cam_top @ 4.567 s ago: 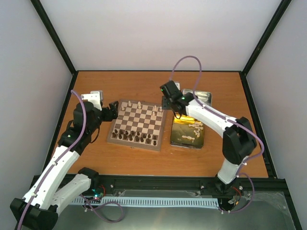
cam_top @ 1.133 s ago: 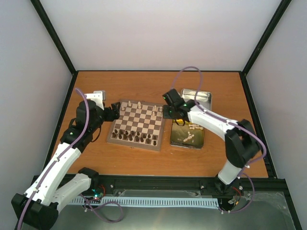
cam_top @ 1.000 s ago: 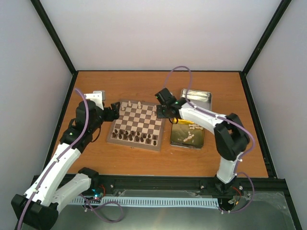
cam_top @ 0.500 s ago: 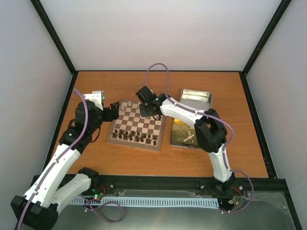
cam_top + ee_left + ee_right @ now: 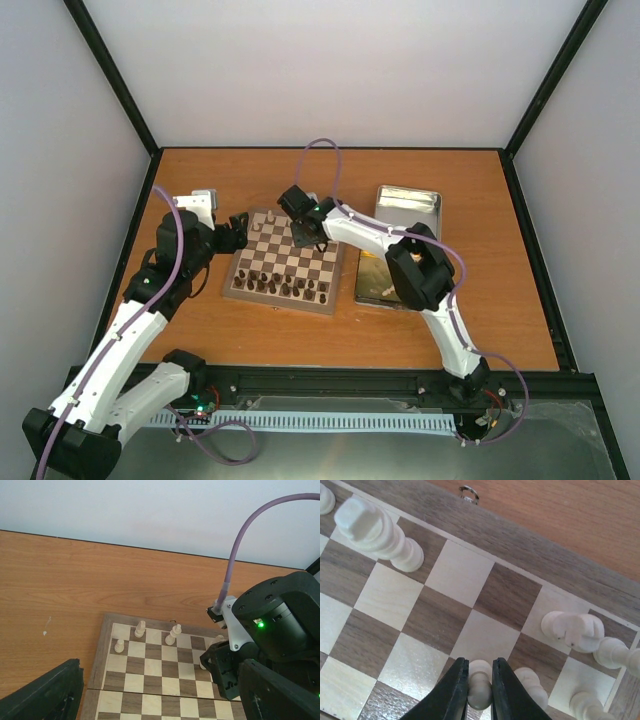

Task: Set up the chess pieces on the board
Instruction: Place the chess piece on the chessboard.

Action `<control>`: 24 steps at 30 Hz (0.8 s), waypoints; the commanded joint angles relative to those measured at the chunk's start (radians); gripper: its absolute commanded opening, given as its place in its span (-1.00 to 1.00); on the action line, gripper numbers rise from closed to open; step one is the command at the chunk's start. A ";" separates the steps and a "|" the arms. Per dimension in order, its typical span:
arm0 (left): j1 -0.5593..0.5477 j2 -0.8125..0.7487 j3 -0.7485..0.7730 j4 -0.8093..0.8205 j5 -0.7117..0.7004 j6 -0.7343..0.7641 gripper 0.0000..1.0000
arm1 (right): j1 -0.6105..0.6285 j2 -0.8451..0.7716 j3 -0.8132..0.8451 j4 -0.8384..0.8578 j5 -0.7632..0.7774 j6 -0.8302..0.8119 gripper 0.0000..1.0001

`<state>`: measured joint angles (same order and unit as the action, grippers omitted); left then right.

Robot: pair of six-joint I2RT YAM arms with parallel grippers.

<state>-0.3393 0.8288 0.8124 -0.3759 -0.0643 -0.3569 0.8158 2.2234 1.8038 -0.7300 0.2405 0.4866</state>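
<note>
The board lies mid-table, with dark brown pieces along its near rows. A few cream-white chess pieces stand on its far rows; they also show in the left wrist view. My right gripper hovers over the board's far middle, shut on a cream pawn held just above a light square. More cream pieces stand to its right and a tall one to its left. My left gripper sits at the board's left edge, jaws wide apart and empty.
A gold tin holding cream pieces lies right of the board, partly hidden by the right arm. A silver lid lies behind it. The right gripper's body fills the right of the left wrist view.
My right arm has swung left from over the gold tin to the board's far rows, carrying a cream pawn. The left arm has stayed put.
</note>
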 commanded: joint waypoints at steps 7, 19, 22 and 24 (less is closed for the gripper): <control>0.000 -0.006 0.017 -0.011 -0.015 0.013 0.71 | -0.013 0.055 0.066 -0.008 0.029 -0.005 -0.66; 0.000 -0.005 0.017 -0.014 -0.018 0.013 0.71 | -0.017 0.076 0.120 -0.004 0.035 -0.010 -0.68; 0.000 -0.005 0.017 -0.014 -0.017 0.013 0.71 | -0.018 0.080 0.132 -0.016 0.052 -0.008 -0.67; 0.000 -0.006 0.017 -0.015 -0.014 0.013 0.71 | -0.019 0.078 0.134 -0.023 0.048 -0.007 -0.61</control>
<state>-0.3393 0.8291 0.8124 -0.3759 -0.0708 -0.3569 0.8013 2.2784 1.9064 -0.7376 0.2592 0.4847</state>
